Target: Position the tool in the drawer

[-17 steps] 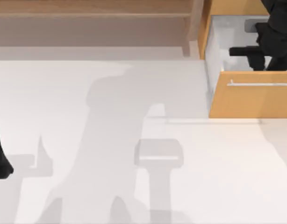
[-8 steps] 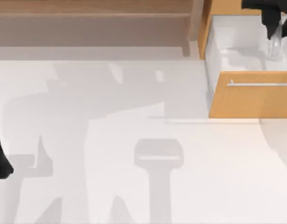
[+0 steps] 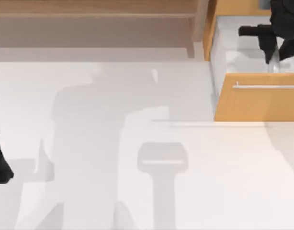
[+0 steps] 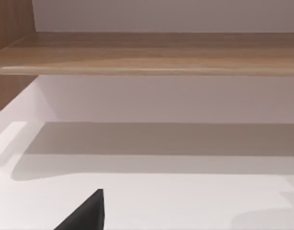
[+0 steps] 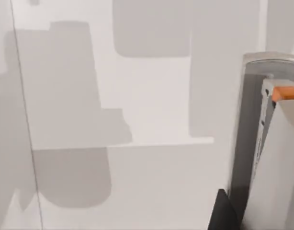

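1. Since half a second ago the right gripper has dropped from the far rim of the drawer down into its white inside, and a second ago it sat a little lower and further toward the wooden front.
2. Nearest in the top view, the left gripper sits parked at the table's left edge; I cannot tell how its fingers stand. Its wrist camera catches a dark fingertip low over the white table.
3. Further back, the table's middle carries soft grey shadows of the arms.
4. On the right stands the drawer, pulled open, its orange-brown front facing the near side with a thin silver handle across it.
5. Just behind that front, inside the white box, the right gripper points down and is closed on the tool, a slim pale sliver held upright between the dark fingers.
6. From the right wrist, the tool shows as a long grey flat piece with a dark stripe along one edge, close above the drawer's white floor; whether its tip touches that floor I cannot tell.
7. Farthest back on the left runs a paler wooden shelf, apart from the drawer.
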Controlling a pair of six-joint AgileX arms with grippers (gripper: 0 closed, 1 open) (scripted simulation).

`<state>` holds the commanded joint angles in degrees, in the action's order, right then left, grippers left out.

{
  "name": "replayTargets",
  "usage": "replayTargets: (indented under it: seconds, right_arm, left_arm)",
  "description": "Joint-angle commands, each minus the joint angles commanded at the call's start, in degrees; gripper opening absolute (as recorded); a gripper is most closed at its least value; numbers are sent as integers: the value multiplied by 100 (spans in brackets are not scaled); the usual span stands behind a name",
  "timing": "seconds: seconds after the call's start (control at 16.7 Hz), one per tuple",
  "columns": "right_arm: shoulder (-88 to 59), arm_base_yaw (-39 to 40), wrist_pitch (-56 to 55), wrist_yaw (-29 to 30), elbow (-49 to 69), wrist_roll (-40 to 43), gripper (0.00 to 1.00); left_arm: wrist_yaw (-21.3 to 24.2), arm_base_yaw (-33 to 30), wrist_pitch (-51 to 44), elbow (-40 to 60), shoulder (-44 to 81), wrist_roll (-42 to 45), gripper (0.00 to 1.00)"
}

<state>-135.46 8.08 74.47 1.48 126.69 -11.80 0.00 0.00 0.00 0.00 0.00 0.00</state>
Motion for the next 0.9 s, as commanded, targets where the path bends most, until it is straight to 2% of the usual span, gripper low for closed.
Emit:
replayTargets:
  seconds: [0.48, 0.9]
  right_arm:
    - [-525, -53, -151, -168, -292, 333, 0]
    - [-525, -53, -151, -168, -292, 333, 53]
  left_arm:
    - [0, 0, 0, 0, 0, 0, 100]
    - [0, 0, 0, 0, 0, 0, 100]
